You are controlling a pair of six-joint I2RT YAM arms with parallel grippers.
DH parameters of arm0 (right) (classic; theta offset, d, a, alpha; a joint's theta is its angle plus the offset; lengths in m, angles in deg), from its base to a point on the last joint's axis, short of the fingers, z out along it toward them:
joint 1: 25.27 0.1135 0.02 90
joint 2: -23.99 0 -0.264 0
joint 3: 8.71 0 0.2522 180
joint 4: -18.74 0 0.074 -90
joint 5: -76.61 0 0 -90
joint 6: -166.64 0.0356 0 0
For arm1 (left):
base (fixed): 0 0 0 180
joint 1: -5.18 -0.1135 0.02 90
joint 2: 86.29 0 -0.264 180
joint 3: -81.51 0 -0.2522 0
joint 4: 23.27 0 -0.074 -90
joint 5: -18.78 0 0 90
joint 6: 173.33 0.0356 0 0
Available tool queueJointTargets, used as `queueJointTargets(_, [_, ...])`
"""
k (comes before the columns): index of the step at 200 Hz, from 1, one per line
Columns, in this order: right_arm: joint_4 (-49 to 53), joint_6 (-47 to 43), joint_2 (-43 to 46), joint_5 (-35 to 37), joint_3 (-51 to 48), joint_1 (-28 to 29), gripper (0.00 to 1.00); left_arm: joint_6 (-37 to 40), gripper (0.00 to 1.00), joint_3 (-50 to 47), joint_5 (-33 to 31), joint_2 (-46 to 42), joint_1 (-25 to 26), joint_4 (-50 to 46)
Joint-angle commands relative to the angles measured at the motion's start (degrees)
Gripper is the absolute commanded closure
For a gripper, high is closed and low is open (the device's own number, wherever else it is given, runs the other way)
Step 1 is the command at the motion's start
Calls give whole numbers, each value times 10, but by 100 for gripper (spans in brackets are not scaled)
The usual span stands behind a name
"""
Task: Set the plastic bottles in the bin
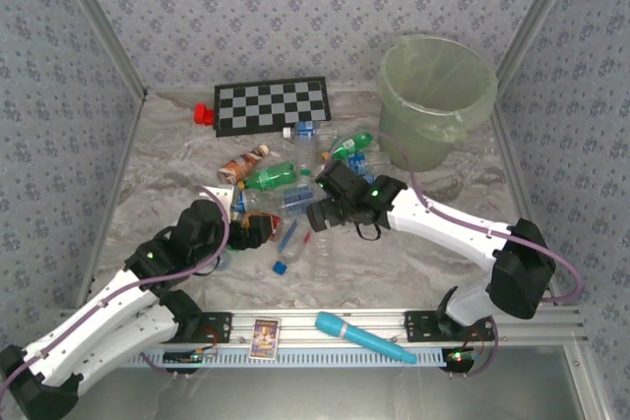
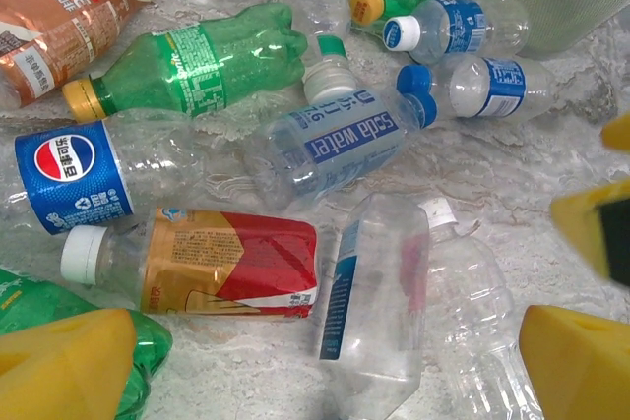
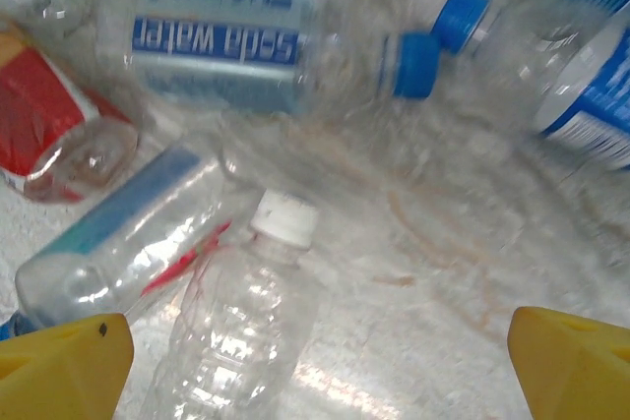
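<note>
We see the left gripper (image 2: 325, 366) hang with its jaws spread wide and empty over the plastic bottles (image 2: 335, 140) heaped across the middle of the frame. The right gripper (image 3: 315, 371), just as wide and holding nothing, hovers above a clear white-capped bottle (image 3: 246, 322) (this view is blurred). From above, the bin (image 1: 438, 95) stands upper right, near the pile.

Glossy crinkled plastic bottles (image 2: 335, 145), translucent smooth plastic bin (image 1: 433, 135), matt stone-look table (image 1: 394, 263)
</note>
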Motion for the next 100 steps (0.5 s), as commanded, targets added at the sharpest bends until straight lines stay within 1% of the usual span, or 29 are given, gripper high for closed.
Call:
queueJointTargets(1, [-31, 54, -1, -32, -29, 15, 2, 3, 0, 4, 2, -4, 2, 16])
queueJointTargets(18, [-73, 77, 1, -58, -59, 25, 9, -1, 0, 0, 1, -3, 2, 19])
queueJointTargets(35, [-93, 100, 0, -75, -82, 30, 15, -3, 0, -3, -1, -2, 2, 22])
queueJointTargets(82, [-133, 124, -27, -114, -115, 39, 16, -3, 0, -5, -3, 4, 2, 31])
queueJointTargets(100, [-137, 128, -44, -118, -116, 41, 17, -1, 0, -5, -3, 7, 2, 31])
